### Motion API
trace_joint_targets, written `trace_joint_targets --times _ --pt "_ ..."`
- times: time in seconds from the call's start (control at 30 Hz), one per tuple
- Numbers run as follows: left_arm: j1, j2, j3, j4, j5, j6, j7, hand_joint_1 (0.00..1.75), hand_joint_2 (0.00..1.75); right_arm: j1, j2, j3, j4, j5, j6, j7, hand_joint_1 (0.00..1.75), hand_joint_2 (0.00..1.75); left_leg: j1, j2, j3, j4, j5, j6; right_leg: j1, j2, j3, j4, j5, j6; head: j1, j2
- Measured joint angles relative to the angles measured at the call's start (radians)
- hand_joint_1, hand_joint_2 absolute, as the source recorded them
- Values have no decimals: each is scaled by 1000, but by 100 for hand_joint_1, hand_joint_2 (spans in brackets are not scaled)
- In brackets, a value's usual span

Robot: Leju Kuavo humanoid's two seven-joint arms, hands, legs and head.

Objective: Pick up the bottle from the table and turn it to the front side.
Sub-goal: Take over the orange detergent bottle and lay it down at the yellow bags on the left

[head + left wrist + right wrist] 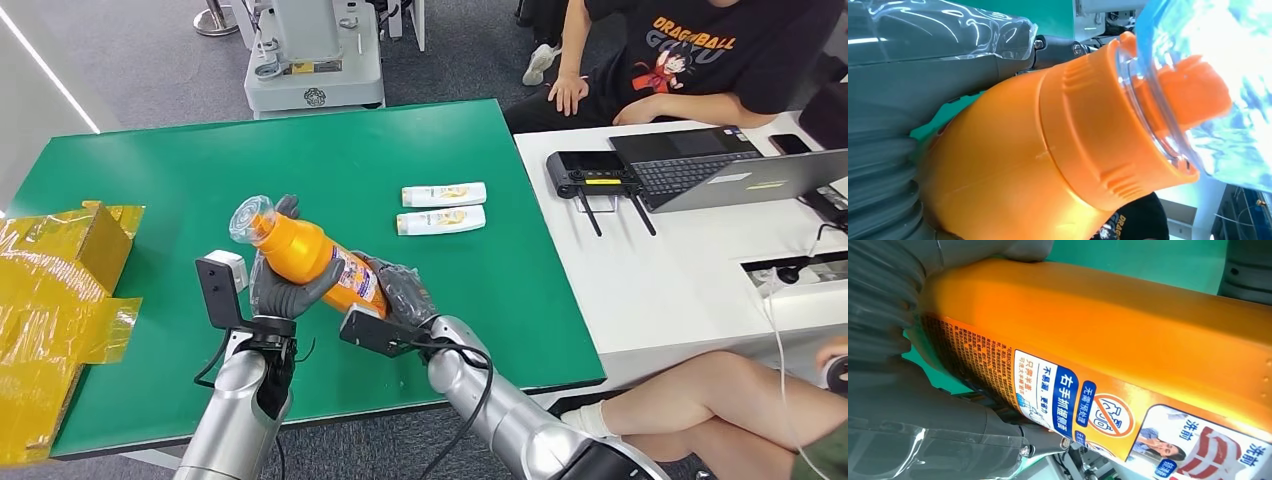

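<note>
An orange bottle (312, 258) with a clear cap (245, 219) is held tilted above the green table (180, 170), cap toward the far left. My left hand (283, 290) grips its upper body just below the neck. My right hand (402, 292) holds its base end. The left wrist view shows the orange collar (1088, 130) and clear cap (1218, 75) close up. In the right wrist view the bottle's printed label (1088, 410) faces the camera, with blue and white text panels.
Two white tubes (444, 194) (440, 220) lie side by side on the table beyond the bottle. Yellow crumpled packaging (50, 300) covers the left edge. A white desk (680, 270) with a laptop stands to the right, and people sit beside it.
</note>
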Motion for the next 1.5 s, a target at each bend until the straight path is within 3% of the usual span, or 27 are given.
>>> trace_joint_targets --times 0.03,0.07,0.17,0.2,1.13,1.2,1.27,1.33,1.5 --pt "0 0 0 1 1 0 0 0 175 1 -1 -1 0 1 0 1 175 175 0 0 0 0 0 0 0 0 0 0 0 0 0 0" --pt "0 0 0 1 2 0 0 16 175 2 -1 -2 0 2 0 1 175 175 0 0 0 0 0 0 0 0 0 0 0 0 0 0" --pt "0 0 0 4 6 -1 0 147 175 4 -3 -6 0 3 -1 1 175 175 0 0 0 0 0 0 0 0 0 0 0 0 0 0" --pt "0 0 0 5 7 -3 0 175 175 4 -4 -7 0 4 -2 1 175 175 0 0 0 0 0 0 0 0 0 0 0 0 0 0" --pt "4 2 9 13 37 -4 2 175 175 3 -7 -31 -6 35 -17 -7 175 175 0 0 -1 0 0 0 0 0 0 0 0 0 0 0" --pt "3 2 11 16 39 -2 2 175 175 4 -7 -31 -6 37 -19 -7 148 175 0 0 -1 0 0 0 0 0 0 0 0 0 0 0" --pt "3 2 14 19 42 0 2 175 175 4 -7 -31 -6 43 -24 -7 61 175 0 0 -1 0 0 0 0 0 0 0 0 0 0 0" --pt "2 2 16 21 43 2 2 175 175 4 -7 -31 -6 51 -34 -7 0 175 0 0 -1 0 0 0 0 0 0 0 0 0 0 0" --pt "-3 2 17 26 42 10 2 175 175 5 -7 -31 -8 56 -58 -9 0 175 0 0 -1 0 0 0 0 0 0 0 0 0 0 0"
